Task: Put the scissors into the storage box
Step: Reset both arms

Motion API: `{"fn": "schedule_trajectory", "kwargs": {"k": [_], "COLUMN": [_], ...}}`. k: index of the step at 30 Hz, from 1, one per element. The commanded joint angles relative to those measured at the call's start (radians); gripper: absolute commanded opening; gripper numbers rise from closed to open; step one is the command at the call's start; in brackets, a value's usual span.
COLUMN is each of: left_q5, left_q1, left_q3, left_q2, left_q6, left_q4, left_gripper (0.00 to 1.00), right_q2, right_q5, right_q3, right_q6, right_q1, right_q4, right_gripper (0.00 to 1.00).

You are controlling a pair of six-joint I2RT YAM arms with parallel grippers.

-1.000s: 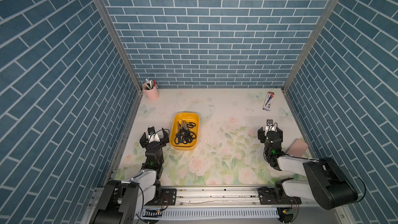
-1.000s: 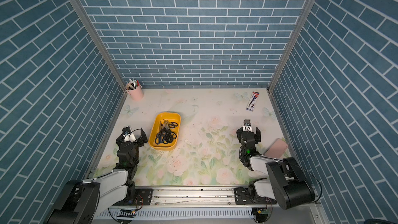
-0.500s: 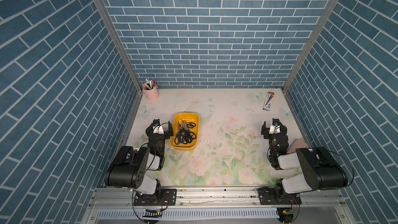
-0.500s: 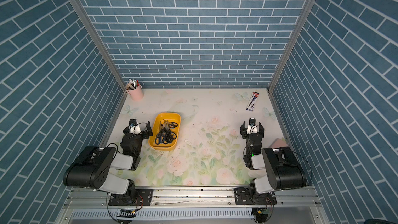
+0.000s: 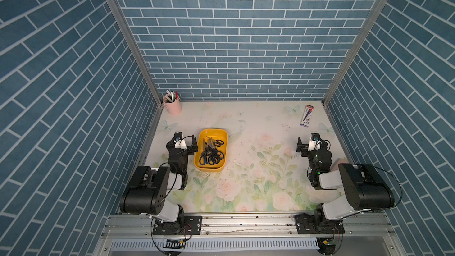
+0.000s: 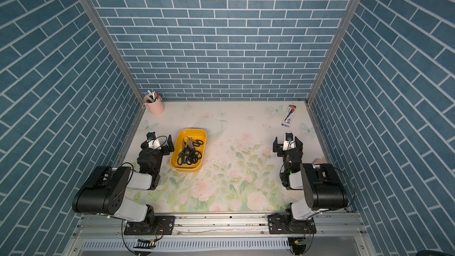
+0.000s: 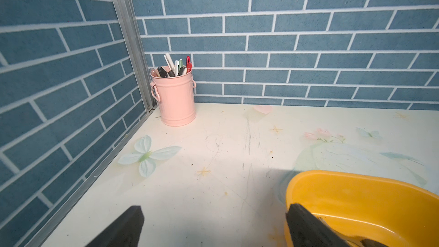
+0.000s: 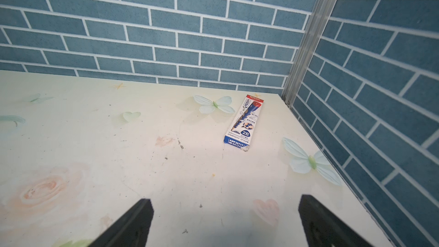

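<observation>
we see the scissors (image 5: 211,155) piled in the yellow storage box (image 5: 209,167); left gripper (image 7: 215,210) beside it and right gripper (image 8: 225,200) across the desk (image 5: 258,129), both released, holding nothing.

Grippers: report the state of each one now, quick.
Left gripper: open, holding nothing.
Right gripper: open, holding nothing.

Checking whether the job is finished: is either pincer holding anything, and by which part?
Nothing is held. The left pincer and the right pincer both stand open and empty; the scissors lie in the storage box.
</observation>
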Motion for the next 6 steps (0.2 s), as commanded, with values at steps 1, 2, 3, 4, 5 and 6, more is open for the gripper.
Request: {"fn": "schedule_trajectory", "kwargs": {"k": [1, 2, 3, 4, 5, 6], "left_q5": [0.007, 0.007, 0.007, 0.007, 0.007, 0.006], "left_q1": [0.006, 0.006, 0.006, 0.006, 0.006, 0.006], "left_q3": [0.002, 0.002, 0.002, 0.002, 0.002, 0.001], "left_q2": [0.004, 0.004, 0.004, 0.004, 0.004, 0.004], "left_q6": [-0.005, -0.005, -0.004, -0.005, -0.005, -0.005], "left_q4": [0.0, 0.001, -0.001, 0.001, -0.001, 0.001], "left_gripper": [1.0, 1.0, 1.0, 1.0, 1.0, 1.0], "right_q2": [0.003, 0.003, 0.004, 0.004, 0.002, 0.001], "right_q5": [-0.035, -0.035, -0.034, -0.035, -0.034, -0.034], "right_q3": [0.02, 0.02, 0.02, 0.02, 0.019, 0.018], "right_q6": [0.027, 0.027, 0.027, 0.027, 0.027, 0.026], "right_q1": [-0.012, -0.012, -0.012, -0.012, -0.012, -0.012], "right_q4": [-0.023, -0.025, -0.023, -0.023, -0.02, -0.018], "right_gripper": [1.0, 1.0, 1.0, 1.0, 1.0, 1.0]}}
